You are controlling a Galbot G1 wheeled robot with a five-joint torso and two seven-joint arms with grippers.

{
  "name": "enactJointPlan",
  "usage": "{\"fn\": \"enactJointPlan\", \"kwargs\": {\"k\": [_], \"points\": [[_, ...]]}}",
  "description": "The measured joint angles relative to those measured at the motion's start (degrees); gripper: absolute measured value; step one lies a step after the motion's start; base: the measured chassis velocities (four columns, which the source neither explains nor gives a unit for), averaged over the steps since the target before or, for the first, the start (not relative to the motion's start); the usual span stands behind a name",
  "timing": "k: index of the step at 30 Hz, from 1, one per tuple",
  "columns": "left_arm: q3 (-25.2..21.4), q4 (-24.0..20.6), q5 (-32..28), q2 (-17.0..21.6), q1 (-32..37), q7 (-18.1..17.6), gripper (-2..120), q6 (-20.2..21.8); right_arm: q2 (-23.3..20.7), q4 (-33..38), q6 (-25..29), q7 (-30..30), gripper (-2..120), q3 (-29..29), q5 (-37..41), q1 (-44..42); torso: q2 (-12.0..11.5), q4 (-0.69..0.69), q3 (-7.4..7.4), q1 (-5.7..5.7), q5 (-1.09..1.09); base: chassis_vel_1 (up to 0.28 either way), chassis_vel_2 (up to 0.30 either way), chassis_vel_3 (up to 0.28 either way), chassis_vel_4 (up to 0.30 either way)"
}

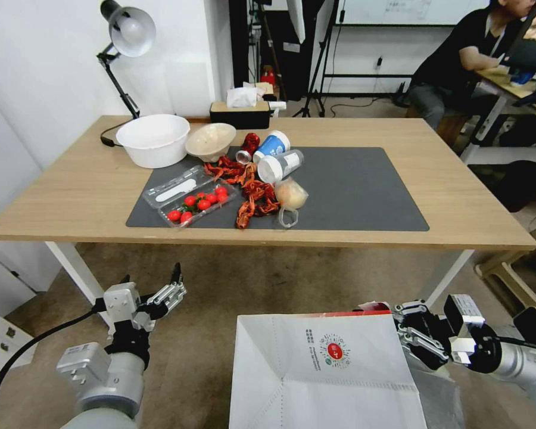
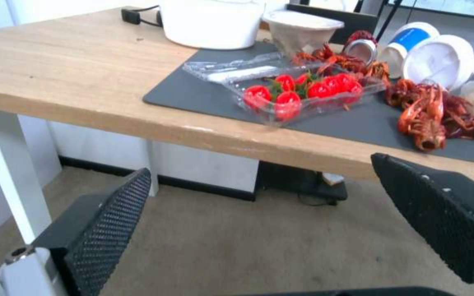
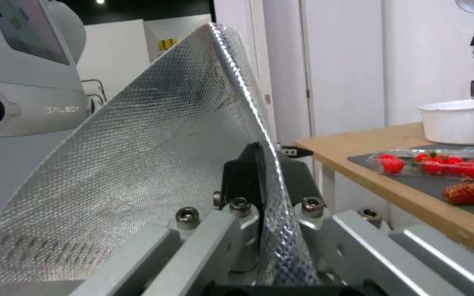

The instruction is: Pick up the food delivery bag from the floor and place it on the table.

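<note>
The left pincer [image 1: 168, 286] hung open below the near edge of the surface [image 1: 89, 179], at about 7 o'clock in the head view, holding nothing. The bag [image 1: 321, 369] was at 6 o'clock, up off the floor [image 1: 220, 286] and in front of the surface. At 4 o'clock, the right pincer [image 1: 408, 333] was clamped tight on the bag's right edge.

White bag [image 1: 315, 369] with red logo, silver quilted lining, grey mat [image 1: 351, 185]
</note>
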Motion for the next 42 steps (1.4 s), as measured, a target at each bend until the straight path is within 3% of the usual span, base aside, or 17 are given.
{"fn": "enactJointPlan", "kwargs": {"k": [24,42], "points": [[-0.1,0.0,0.2,-0.1,0.0,0.0,100,0.1,-0.1,-0.3,0.0,0.0,0,-0.6,-0.1,0.2,7.3,0.0,4.13,3.19,0.0,0.0,0.0,0.0,0.0],[-0.4,0.2,-0.9,0.0,0.1,0.3,100,0.0,0.4,-0.4,0.0,-0.1,0,-0.7,-0.2,0.3,10.4,0.0,5.84,4.52,0.0,0.0,0.0,0.0,0.0]]}}
